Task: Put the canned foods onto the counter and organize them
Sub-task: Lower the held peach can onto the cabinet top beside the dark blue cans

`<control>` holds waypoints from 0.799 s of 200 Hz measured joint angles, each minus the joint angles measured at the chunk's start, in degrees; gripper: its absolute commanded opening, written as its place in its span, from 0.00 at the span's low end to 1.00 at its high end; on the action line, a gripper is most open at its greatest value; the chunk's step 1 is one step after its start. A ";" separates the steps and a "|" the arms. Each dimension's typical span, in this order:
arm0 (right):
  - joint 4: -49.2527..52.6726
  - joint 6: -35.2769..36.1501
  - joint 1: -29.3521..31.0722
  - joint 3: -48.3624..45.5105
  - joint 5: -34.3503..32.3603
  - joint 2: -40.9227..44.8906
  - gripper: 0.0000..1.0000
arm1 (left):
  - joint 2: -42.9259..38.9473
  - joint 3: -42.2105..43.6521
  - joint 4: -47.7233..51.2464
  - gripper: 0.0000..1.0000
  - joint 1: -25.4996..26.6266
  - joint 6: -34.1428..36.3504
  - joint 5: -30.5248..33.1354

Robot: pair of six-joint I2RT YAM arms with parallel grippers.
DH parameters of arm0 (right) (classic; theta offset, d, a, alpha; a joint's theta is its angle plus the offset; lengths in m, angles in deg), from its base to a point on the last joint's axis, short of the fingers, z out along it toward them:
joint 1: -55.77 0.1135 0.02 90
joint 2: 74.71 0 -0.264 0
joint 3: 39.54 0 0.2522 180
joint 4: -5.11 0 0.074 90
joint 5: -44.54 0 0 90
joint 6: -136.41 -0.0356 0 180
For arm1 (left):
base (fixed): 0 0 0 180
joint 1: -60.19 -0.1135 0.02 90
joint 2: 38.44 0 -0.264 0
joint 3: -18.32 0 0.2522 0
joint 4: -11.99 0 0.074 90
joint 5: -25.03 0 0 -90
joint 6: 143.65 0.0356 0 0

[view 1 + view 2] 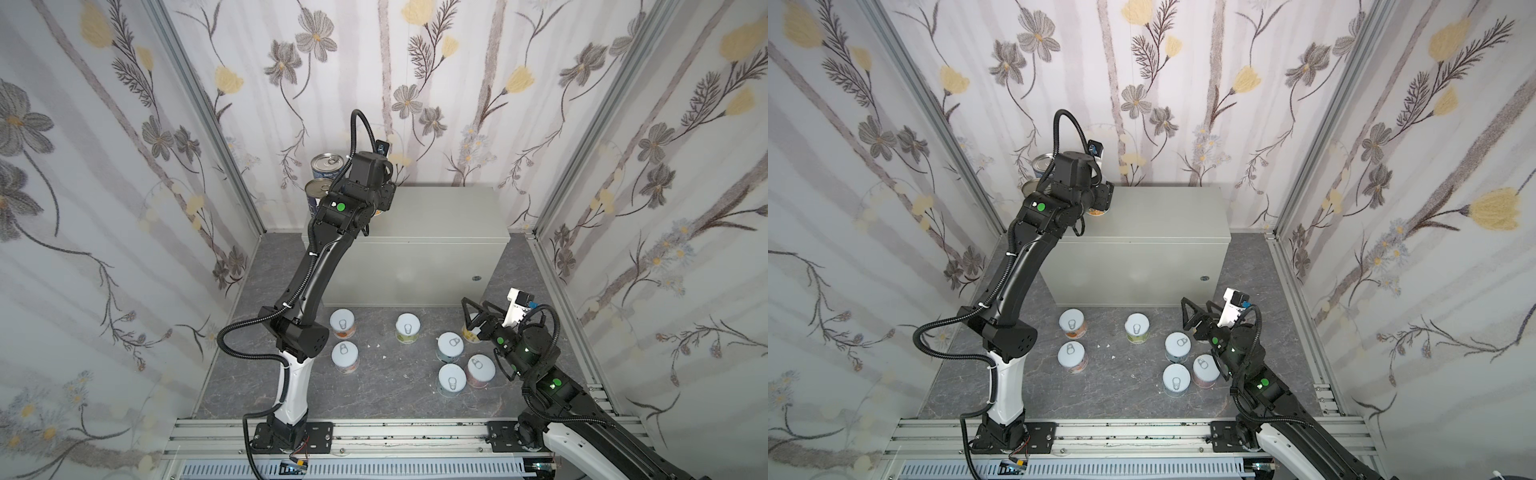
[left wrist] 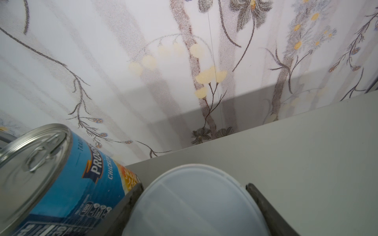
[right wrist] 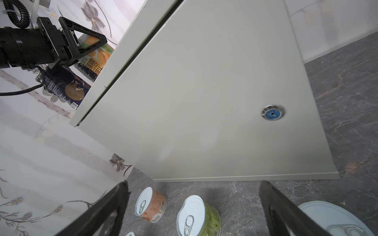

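Clamping a white-lidded can near the counter's left edge, left fingers face open top while right fingers gape.

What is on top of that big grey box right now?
Two tall blue cans stand at the left rear corner of the grey box. Beside them the left gripper clamps a short white-lidded can. The arm hides whether that can rests on the top yet.

Walls: pale wallpaper with grey and yellow flowers on all three sides. Floor: dark grey, marbled. A few small white scraps lie mid-floor. Slotted aluminium rail along the front edge.
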 measured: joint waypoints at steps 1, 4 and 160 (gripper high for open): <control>0.02 0.00 0.00 0.00 -0.02 0.00 1.00 | 0.00 0.00 0.00 0.29 -0.04 0.00 0.00; 0.09 0.00 0.00 0.00 -0.09 0.00 1.00 | 0.02 -0.02 -0.07 0.31 -0.07 -0.07 0.00; 0.83 0.00 0.00 0.85 -0.37 -0.70 1.00 | 1.27 -1.38 -2.32 0.88 -0.68 -1.88 -0.24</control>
